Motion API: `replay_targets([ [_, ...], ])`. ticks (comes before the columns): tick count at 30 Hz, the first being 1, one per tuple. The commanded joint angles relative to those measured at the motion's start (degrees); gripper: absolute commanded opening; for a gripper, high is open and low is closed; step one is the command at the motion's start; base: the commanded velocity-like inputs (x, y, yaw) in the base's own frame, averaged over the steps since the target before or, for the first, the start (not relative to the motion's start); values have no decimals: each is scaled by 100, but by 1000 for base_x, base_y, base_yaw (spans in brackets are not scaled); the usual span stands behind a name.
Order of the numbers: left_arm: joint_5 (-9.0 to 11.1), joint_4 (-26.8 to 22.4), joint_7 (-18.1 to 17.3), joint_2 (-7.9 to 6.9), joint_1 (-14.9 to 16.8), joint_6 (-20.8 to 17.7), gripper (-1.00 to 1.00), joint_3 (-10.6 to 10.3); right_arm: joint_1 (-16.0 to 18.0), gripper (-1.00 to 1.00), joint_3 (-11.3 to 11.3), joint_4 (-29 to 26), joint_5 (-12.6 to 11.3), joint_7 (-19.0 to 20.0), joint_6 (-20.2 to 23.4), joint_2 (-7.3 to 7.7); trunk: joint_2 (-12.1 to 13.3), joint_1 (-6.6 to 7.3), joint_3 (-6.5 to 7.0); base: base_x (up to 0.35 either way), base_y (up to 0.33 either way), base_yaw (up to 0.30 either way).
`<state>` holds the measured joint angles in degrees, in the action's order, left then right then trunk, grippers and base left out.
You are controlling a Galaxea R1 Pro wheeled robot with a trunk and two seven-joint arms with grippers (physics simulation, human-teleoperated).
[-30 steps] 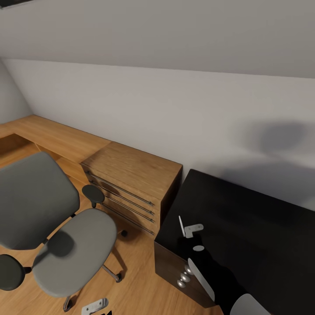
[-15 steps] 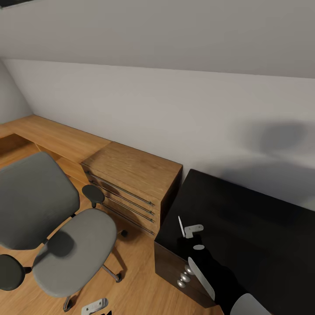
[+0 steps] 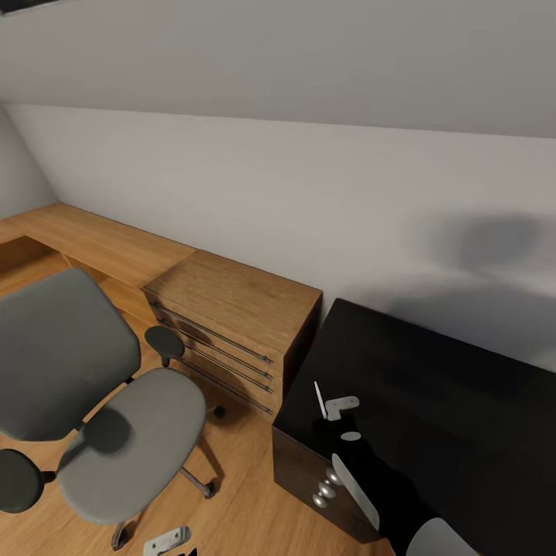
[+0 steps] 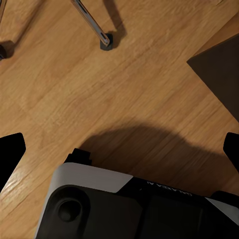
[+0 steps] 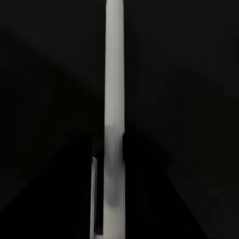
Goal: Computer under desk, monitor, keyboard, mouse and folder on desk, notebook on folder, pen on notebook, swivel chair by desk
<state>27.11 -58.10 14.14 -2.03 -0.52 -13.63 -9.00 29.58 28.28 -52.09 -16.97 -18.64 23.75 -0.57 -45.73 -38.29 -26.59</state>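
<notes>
The grey swivel chair (image 3: 131, 440) stands on the wooden floor at the left, its seat bare. To the right is the black desk (image 3: 440, 378), with silver drawer knobs (image 3: 325, 489) on its near left front. My right gripper (image 3: 328, 403) hovers over the desk's left corner, shut on a thin pale stick that looks like the pen (image 3: 319, 399) (image 5: 114, 99). My left gripper (image 3: 166, 540) (image 4: 119, 149) hangs open low over the floor by the chair's base. The computer, monitor, keyboard, mouse, folder and notebook are out of view.
A light wooden low cabinet (image 3: 232, 309) with drawers stands between chair and desk, against the white wall. A wooden ledge (image 3: 93, 239) runs on to the left. A chair caster (image 4: 105, 42) and my own base (image 4: 124, 209) appear in the left wrist view.
</notes>
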Motion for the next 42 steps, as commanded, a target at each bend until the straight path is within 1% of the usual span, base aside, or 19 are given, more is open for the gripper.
replay_targets([
  [1, 57, -17, 53, -7, -1, -17, 100, -20, 4, -100, 19, -3, -83, -52, 33, 4, -5, -2, -6, 0, 0, 0],
  [2, 57, -17, 56, -7, -4, -17, 100, -18, 4, -100, 19, -3, -83, -52, 33, 4, -5, -2, -6, 0, 0, 0],
  [11, 57, -17, 70, -5, -1, -17, 100, -23, 3, -100, 19, -11, -82, -52, 33, 4, 356, 196, 155, 0, 0, 0],
  [14, 56, -17, 76, -2, -6, -17, 100, -23, -6, -100, 18, -401, -80, -64, 103, 35, 476, 262, 209, 0, 0, 0],
  [17, 50, -17, 79, 1, -2, -17, 100, -23, -19, -100, -63, -976, -111, -78, 463, 65, 597, 328, 263, 0, 0, 0],
  [18, 50, -17, 79, 1, -2, -17, 100, -23, -22, -100, -92, -1066, -120, -80, 500, 74, 637, 350, 281, 0, 0, 0],
  [21, 49, -17, 79, 1, -3, -17, 100, -23, -38, -100, -308, -1471, -197, -90, 697, 152, 757, 416, 335, 0, 0, 0],
  [23, 49, -17, 80, 1, -3, -17, 100, -23, -44, -100, -501, -1664, -343, -94, 932, 191, 837, 460, 371, 0, 0, 0],
  [25, 49, -17, 80, 1, -4, -17, 100, -23, -47, -100, -742, -1842, -480, -95, 1117, 210, 918, 503, 407, 0, 0, 0],
  [27, 49, -17, 80, 1, -3, -17, 100, -23, -53, -100, -959, -1967, -547, -95, 1203, 218, 998, 547, 443, 0, 0, 0],
  [28, 49, -17, 80, 1, -1, -17, 100, -23, -56, -100, -1186, -2040, -587, -96, 1251, 222, 1038, 569, 465, 0, 0, -147],
  [30, 49, -17, 80, 1, -2, -17, 100, -23, -57, -100, -1275, -2048, -592, -96, 1257, 223, 1118, 613, 510, 0, 0, -187],
  [32, 49, -17, 80, 1, -4, -17, 100, -23, -57, -100, -1456, -2052, -595, -96, 1264, 223, 1198, 657, 557, 0, 0, -218],
  [33, 49, -17, 80, 1, -5, -17, 100, -23, -57, -100, -1490, -2052, -596, -96, 1266, 223, 1238, 679, 581, 0, 0, -228],
  [35, 49, -17, 80, 1, -2, -17, 100, -23, -57, -100, -1749, -2057, -597, -96, 1272, 224, 1319, 723, 628, 0, 0, -237],
  [37, 49, -17, 80, 1, -3, -17, 100, -23, -56, -100, -1884, -2058, -597, -96, 1276, 224, 1399, 767, 676, 0, 0, -240],
  [40, 49, -17, 80, 0, -3, -17, 100, -23, -57, -100, -2199, -2054, -594, -96, 1280, 224, 1519, 833, 747, 0, 0, -241],
  [41, 49, -17, 80, 0, -4, -17, 100, -23, -57, -100, -2238, -2053, -593, -96, 1280, 224, 1559, 855, 771, 0, 0, -241],
  [42, 49, -17, 80, 1, -6, -17, 100, -23, -57, -100, -2343, -2052, -591, -96, 1280, 224, 1599, 877, 794, 0, 0, -242],
])
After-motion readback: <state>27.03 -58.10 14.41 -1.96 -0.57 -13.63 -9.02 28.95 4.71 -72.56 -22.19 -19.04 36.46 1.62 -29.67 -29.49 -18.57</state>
